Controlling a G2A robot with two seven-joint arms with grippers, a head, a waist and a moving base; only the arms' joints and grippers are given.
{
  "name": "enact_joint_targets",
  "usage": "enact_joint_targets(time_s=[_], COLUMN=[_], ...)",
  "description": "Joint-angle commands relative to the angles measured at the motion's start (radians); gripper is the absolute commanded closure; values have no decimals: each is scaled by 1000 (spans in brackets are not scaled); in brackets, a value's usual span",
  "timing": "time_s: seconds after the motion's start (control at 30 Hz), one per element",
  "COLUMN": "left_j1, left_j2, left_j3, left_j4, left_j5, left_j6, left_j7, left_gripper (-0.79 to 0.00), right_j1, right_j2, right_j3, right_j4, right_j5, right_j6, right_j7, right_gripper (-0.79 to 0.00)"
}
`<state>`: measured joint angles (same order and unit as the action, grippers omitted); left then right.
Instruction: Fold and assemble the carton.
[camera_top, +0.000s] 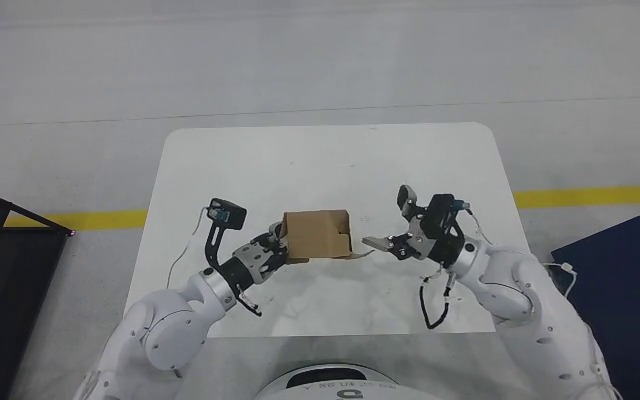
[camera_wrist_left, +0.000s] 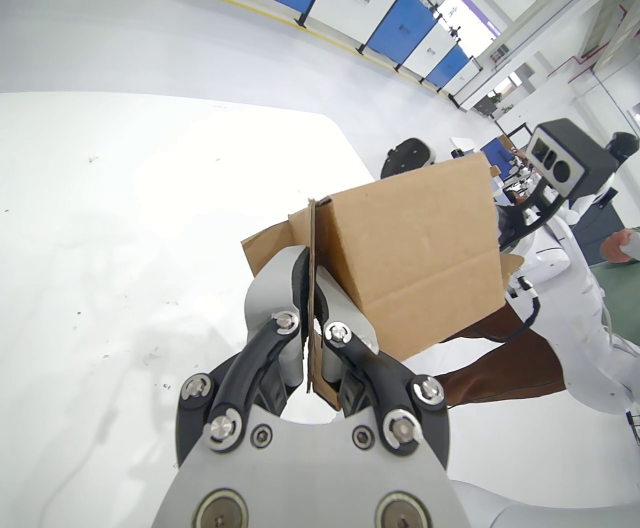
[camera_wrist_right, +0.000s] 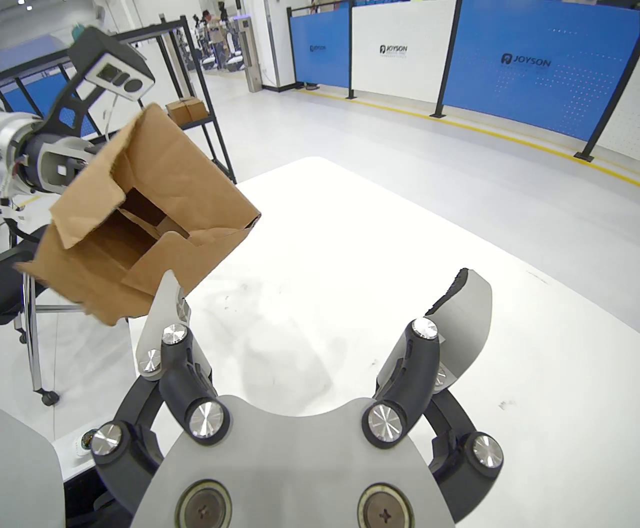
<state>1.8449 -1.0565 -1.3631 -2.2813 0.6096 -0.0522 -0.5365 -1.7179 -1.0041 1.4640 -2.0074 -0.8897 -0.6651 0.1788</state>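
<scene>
Over the middle of the white table (camera_top: 420, 160), held clear of it: the carton (camera_top: 317, 233), a brown cardboard sleeve only partly formed, pinched at its left end by the left gripper (camera_top: 272, 247). Clamped tight there on a single upright sheet of board, pads flat against both faces, no gap to see from the left wrist. Long axis of the box roughly left to right, from that clamp toward the other arm, somewhat tilted. Right end open and turned toward the right gripper (camera_top: 388, 218), with loose flaps around the mouth, one folded partly inward, another at the lower edge, and a dark hollow behind them. Spread wide, that right gripper, nothing between the fingers; near fingertip right at the lower flap of the mouth, touching or just short of it, hard to tell which; far finger well apart from the board, out over bare table. Clearly the nearer and the only free tool for the open end, with the left one busy as the anchor. Probably flap-tucking in hand, and the task judged well short of done: mouth unclosed, flaps loose. Next move likely a short push leftward along the box's axis, into the flaps, against the left clamp. Risk, as a guess: thin board bending or twisting in the one-sheet grip instead of folding at the crease.
</scene>
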Motion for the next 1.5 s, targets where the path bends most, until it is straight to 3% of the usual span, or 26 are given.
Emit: enact_joint_targets(time_s=[0.0,0.2,0.37,0.83,1.47], left_j1=[1,3,-1,-8,-45], left_j2=[1,2,4,9,11], left_j3=[-7,-14,-1,45,83], left_j4=[1,-1,-4,-17,-16], left_j5=[-5,-9,8,66,74], left_j6=[-3,-13,-50,-116,-110], left_j7=[2,1,-20,-56,-88], left_gripper=[0,0,0,0,0], right_j1=[-12,-36,-27,71,133], right_j2=[5,21,26,37,105], right_j3=[41,108,104,-35,-114], right_j4=[-5,-17,-18,-18,-24], right_j5=[13,7,-8,-49,-1], right_j6=[-51,-271,-341,-347,-347], right_j7=[-14,-20,-3,97,143], right_gripper=[-785,-785,-785,-785,-785])
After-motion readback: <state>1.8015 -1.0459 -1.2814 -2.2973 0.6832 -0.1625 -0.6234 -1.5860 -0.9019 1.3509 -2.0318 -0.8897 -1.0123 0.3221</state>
